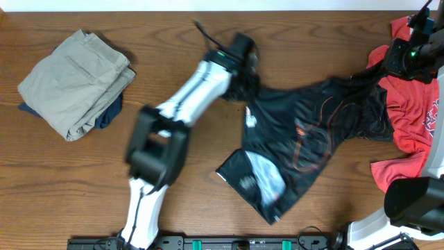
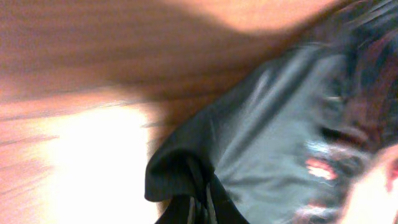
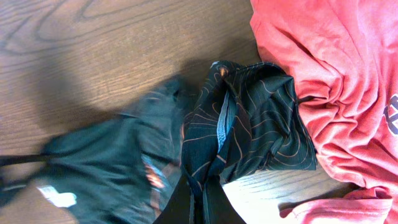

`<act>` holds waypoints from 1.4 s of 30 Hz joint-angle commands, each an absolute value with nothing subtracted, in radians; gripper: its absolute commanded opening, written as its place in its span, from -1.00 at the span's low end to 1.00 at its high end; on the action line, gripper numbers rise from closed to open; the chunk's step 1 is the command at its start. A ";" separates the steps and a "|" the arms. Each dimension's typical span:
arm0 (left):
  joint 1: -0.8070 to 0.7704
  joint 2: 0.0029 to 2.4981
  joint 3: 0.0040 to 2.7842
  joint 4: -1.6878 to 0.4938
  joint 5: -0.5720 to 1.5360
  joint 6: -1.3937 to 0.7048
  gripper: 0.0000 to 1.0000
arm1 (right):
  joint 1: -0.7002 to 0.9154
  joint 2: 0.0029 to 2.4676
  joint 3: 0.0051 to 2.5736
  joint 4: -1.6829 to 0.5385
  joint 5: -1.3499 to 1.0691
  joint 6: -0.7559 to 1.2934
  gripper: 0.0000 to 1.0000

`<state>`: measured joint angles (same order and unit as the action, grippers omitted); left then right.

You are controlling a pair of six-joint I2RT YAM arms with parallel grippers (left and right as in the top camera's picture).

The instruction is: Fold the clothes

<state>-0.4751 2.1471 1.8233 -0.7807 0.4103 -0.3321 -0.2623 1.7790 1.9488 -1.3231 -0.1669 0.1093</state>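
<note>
The black jersey (image 1: 312,132) with thin orange lines and white logos is stretched across the middle right of the table, its lower part hanging toward the front. My left gripper (image 1: 244,61) is shut on the jersey's left edge, seen as bunched black cloth in the left wrist view (image 2: 186,186). My right gripper (image 1: 401,61) is shut on the jersey's right end; the right wrist view shows the orange-lined cloth (image 3: 249,118) pinched between the fingers (image 3: 199,199).
A red T-shirt (image 1: 416,111) lies at the right edge under the right gripper, also in the right wrist view (image 3: 336,68). Folded khaki-beige trousers (image 1: 76,80) sit on a dark garment at the far left.
</note>
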 commanded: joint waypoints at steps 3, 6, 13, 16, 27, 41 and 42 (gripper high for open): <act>-0.371 1.831 1.839 -0.831 0.380 -0.303 -0.88 | -0.250 1.700 1.966 -1.327 -0.184 0.095 -0.98; -0.316 1.686 1.839 -0.860 0.381 -0.303 -0.88 | -0.250 1.632 1.977 -1.332 -0.191 0.092 -0.98; -0.239 1.385 1.839 -0.936 0.380 -0.254 -0.88 | -0.274 1.427 2.001 -1.361 -0.191 0.092 -0.99; -0.193 1.258 1.839 -0.975 0.380 -0.251 -0.88 | -0.300 1.332 2.003 -1.345 -0.191 0.093 -0.98; -0.110 1.077 1.839 -1.021 0.380 -0.251 -0.88 | -0.346 1.189 2.004 -1.306 -0.184 0.064 -0.95; -0.093 1.598 1.839 -0.798 0.380 -0.191 -0.88 | -0.278 1.635 2.004 -1.142 -0.259 0.042 -0.98; -0.084 1.642 1.839 -0.733 0.380 -0.191 -0.88 | -0.269 1.674 2.004 -1.083 -0.259 0.059 -0.98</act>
<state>-0.1070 1.5661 1.8381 -0.8078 0.3855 -0.2253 -0.3054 1.6100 1.9999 -1.1484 -0.2398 0.0479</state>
